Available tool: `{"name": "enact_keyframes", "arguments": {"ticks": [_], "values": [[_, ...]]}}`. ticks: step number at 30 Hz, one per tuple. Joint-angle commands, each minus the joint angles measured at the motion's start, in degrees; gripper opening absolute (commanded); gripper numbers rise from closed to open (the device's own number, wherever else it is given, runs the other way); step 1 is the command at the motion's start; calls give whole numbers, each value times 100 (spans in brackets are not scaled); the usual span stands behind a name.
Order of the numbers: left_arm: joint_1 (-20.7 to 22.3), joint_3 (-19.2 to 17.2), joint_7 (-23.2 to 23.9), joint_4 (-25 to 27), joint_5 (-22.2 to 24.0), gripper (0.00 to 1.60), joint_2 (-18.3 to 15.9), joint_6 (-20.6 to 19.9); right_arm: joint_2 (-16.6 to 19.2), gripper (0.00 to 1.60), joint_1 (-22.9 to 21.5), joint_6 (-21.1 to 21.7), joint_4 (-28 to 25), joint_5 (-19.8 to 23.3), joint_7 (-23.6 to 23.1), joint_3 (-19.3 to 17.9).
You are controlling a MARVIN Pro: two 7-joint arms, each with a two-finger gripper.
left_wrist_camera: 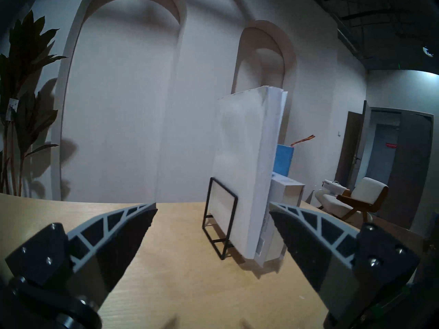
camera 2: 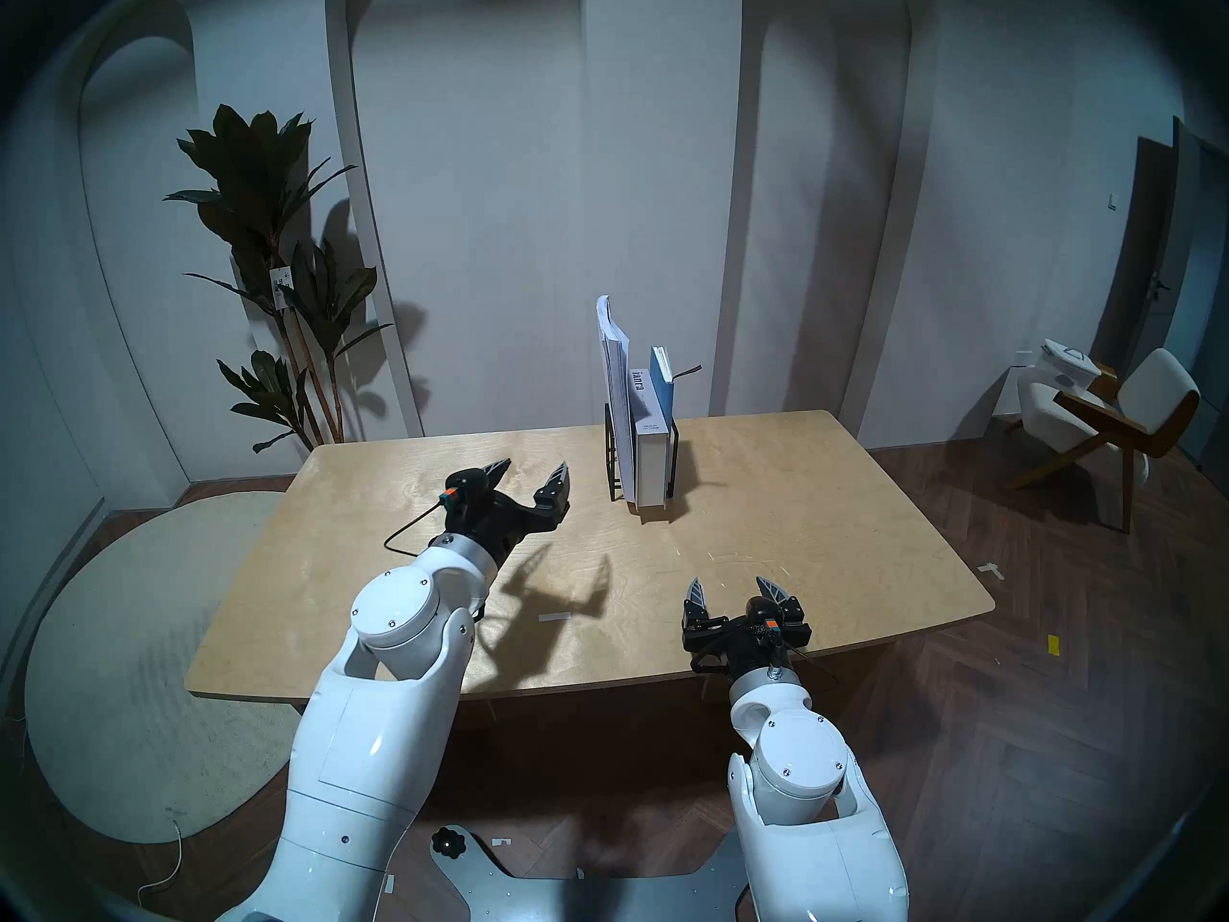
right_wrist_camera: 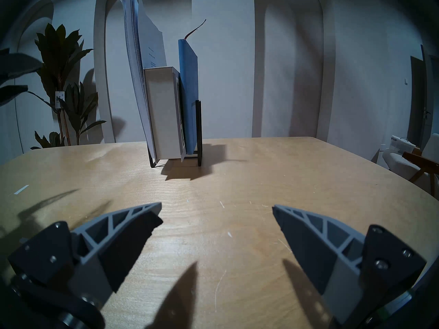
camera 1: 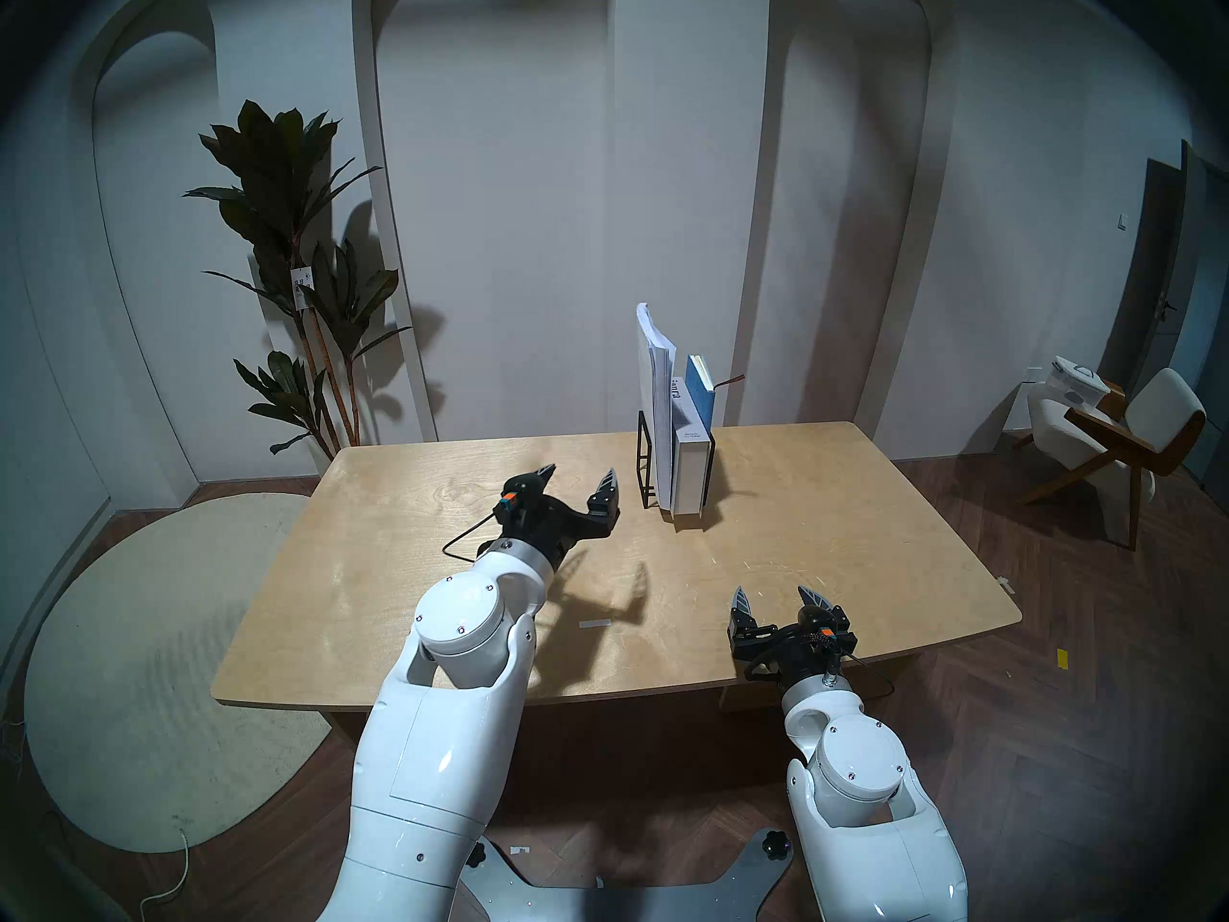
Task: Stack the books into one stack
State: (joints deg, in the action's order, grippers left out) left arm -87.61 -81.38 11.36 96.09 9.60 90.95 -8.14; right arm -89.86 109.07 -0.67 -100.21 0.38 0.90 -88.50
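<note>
Three books stand upright, side by side, in a black wire rack (camera 1: 644,465) at the back of the wooden table (camera 1: 831,521). They are a tall white softcover (camera 1: 655,382), a thick white-grey book (camera 1: 688,465) and a thin blue book (camera 1: 701,395) with a dark ribbon. No stack is in view. My left gripper (camera 1: 580,475) hovers open just left of the rack, and its wrist view faces the white cover (left_wrist_camera: 240,167). My right gripper (camera 1: 773,594) is open near the table's front edge, well short of the books (right_wrist_camera: 164,112). Both are empty.
A small strip of white tape (camera 1: 594,623) lies on the table between my arms. A potted plant (camera 1: 299,288) stands behind the table's far left corner. An armchair (camera 1: 1124,448) stands on the floor to the right, and a round rug (camera 1: 153,668) lies to the left.
</note>
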Motion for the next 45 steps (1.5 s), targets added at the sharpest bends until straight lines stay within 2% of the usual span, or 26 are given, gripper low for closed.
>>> {"name": "enact_keyframes", "arguments": {"ticks": [1, 4, 7, 8, 9, 10, 11, 24, 31, 34, 37, 42, 45], "values": [[659, 208, 15, -188, 274, 160, 170, -204, -6, 160, -28, -28, -123, -2, -2, 12], [893, 274, -39, -469, 537, 160, 257, -360, -6, 160, -29, -28, -121, -2, -2, 12], [933, 335, -83, -510, 577, 160, 276, -387, -6, 160, -30, -29, -119, -2, -3, 12], [1067, 351, -94, -639, 594, 160, 327, -415, -6, 160, -30, -29, -118, -2, -3, 12], [991, 401, -153, -566, 564, 160, 302, -356, -6, 160, -31, -29, -117, -2, -3, 12], [1161, 417, -189, -719, 527, 160, 368, -366, -6, 160, -31, -29, -116, -2, -3, 12], [1062, 473, -257, -598, 458, 160, 334, -280, -6, 160, -33, -29, -114, -2, -3, 12], [1727, 722, -777, -1064, 238, 160, 684, -100, -6, 160, -37, -30, -107, -2, -3, 11], [2135, 795, -1174, -1560, -254, 160, 972, 52, -6, 160, -38, -31, -104, -1, -3, 11], [2276, 824, -1264, -1786, -328, 160, 1082, 40, -6, 160, -37, -31, -106, -1, -3, 11], [2432, 816, -1237, -2020, -384, 160, 1205, 134, -6, 160, -36, -31, -109, -1, -3, 12], [2669, 790, -703, -2366, -87, 160, 1184, 110, -6, 160, -31, -31, -118, -2, -3, 12], [2802, 807, -531, -2619, -98, 160, 1178, 216, -6, 160, -26, -29, -126, -2, -3, 12]]}}
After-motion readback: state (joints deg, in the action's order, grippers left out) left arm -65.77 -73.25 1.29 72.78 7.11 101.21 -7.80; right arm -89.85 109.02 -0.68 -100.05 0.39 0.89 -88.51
